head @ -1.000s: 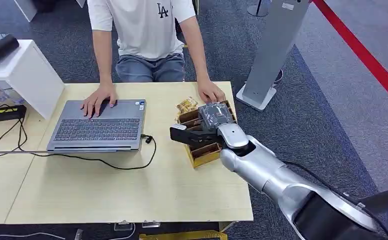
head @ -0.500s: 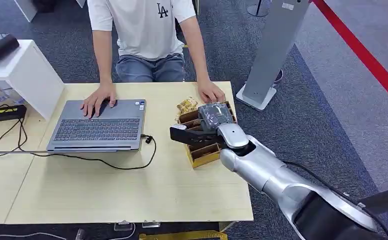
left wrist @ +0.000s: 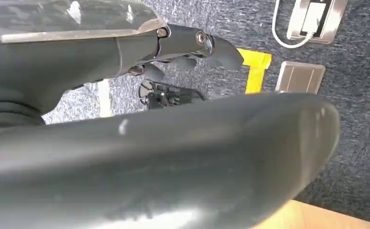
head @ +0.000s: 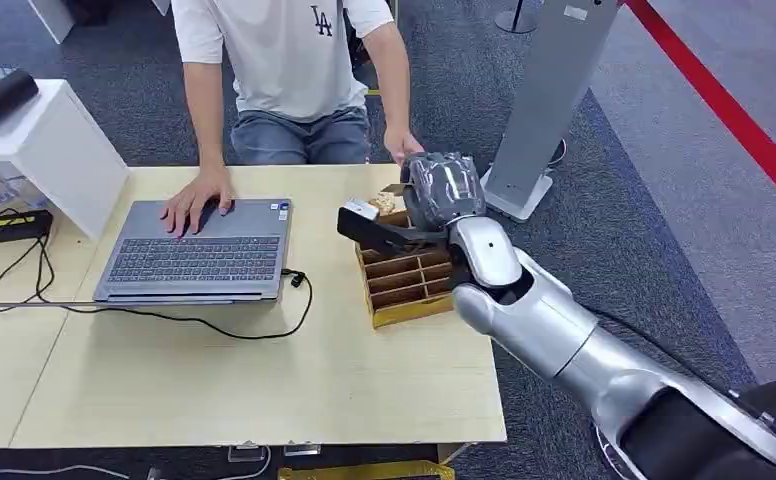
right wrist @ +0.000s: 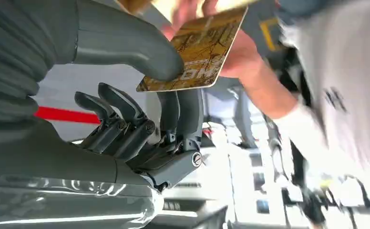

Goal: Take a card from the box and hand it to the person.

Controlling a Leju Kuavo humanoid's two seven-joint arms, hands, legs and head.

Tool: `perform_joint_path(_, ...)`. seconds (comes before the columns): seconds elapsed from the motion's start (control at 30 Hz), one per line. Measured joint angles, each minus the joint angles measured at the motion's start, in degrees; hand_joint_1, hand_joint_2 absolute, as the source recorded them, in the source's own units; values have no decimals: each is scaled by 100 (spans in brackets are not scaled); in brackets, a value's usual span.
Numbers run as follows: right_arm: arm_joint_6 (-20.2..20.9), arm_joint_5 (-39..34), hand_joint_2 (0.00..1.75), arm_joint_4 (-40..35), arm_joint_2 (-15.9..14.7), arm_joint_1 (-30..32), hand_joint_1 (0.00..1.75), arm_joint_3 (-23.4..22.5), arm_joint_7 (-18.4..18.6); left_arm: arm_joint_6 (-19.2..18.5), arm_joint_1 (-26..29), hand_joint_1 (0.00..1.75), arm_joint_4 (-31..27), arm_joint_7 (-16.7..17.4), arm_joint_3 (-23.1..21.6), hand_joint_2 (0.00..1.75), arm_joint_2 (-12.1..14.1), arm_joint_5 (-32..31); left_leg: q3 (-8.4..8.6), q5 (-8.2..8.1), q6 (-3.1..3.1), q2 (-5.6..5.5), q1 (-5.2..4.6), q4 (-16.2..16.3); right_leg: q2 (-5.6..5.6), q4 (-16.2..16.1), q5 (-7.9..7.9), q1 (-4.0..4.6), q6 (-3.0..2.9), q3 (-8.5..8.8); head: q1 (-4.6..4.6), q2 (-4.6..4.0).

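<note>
You see the grey right robot hand (right wrist: 140, 95) pinching a flat golden-brown printed card (right wrist: 200, 50) between its thick thumb and two dark fingers (right wrist: 185, 112). The person's hand (right wrist: 235, 55) touches the card's far side; a blurred white sleeve (right wrist: 335, 95) is beside.

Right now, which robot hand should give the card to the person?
The right hand. It pinches the gold card and is raised above the box, right by the person's hand. The left hand hangs over the floor.

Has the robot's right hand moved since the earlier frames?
Yes. The right hand rose from the brown divided box toward the table's far edge, near the person's hand.
</note>
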Motion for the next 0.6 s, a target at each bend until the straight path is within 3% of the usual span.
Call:
perform_joint_path(0.2, -575, 457, 175, -1000, -269, 494, 175, -332, -245, 46, 13, 0, 0, 0, 0, 0, -2, -2, 1, -1, 0, 0, 0, -1, 2, -1, 0, 0, 0, 1, -4, -2)
perform_joint_path(0.4, -959, 631, 175, -1127, -325, 948, 175, -548, -736, 15, -22, 0, 0, 20, 0, 0, -4, -7, -1, 0, 0, -1, 0, -1, 2, -1, 0, 0, 0, 2, -9, -2)
perform_joint_path(0.43, -981, 655, 175, -1114, -325, 1005, 131, -577, -785, -7, -25, 0, -2, 20, 0, 0, -4, -7, -1, 0, 0, -1, 0, 0, 1, 0, 0, 0, 0, 1, -11, 0)
perform_joint_path(0.47, -1012, 664, 175, -1094, -328, 1053, 126, -610, -826, -20, -26, 0, -2, 20, 0, 0, -4, -7, -2, 0, 0, -1, 0, -1, 1, 0, 0, 0, 0, 1, -9, 0)
perform_joint_path(0.5, -1045, 668, 175, -1076, -332, 1093, 63, -627, -861, -42, -26, 0, -2, 20, 0, 0, -4, -11, -3, 0, 0, -1, 0, -1, 0, 0, 0, 0, 0, 1, -9, -2)
perform_joint_path(0.53, -1095, 675, 175, -1057, -336, 1135, 12, -658, -916, -72, -26, 0, -2, 20, 0, 0, -7, -33, -5, 0, 0, -1, 0, 0, 0, 0, 0, 0, 0, 0, -9, 0)
perform_joint_path(0.57, -1172, 677, 175, -1035, -339, 1181, 0, -693, -988, -88, -27, 0, -2, 33, 0, 0, -7, -66, -5, -1, 0, -1, 0, 0, 0, 0, 0, 0, 0, -1, -7, 0)
perform_joint_path(0.6, -1292, 682, 175, -1015, -339, 1228, 0, -730, -1095, -114, -28, 0, -2, 39, -2, 0, -9, -81, -6, -1, 0, -1, 0, -1, 0, 0, 0, 0, 0, -2, -7, -2)
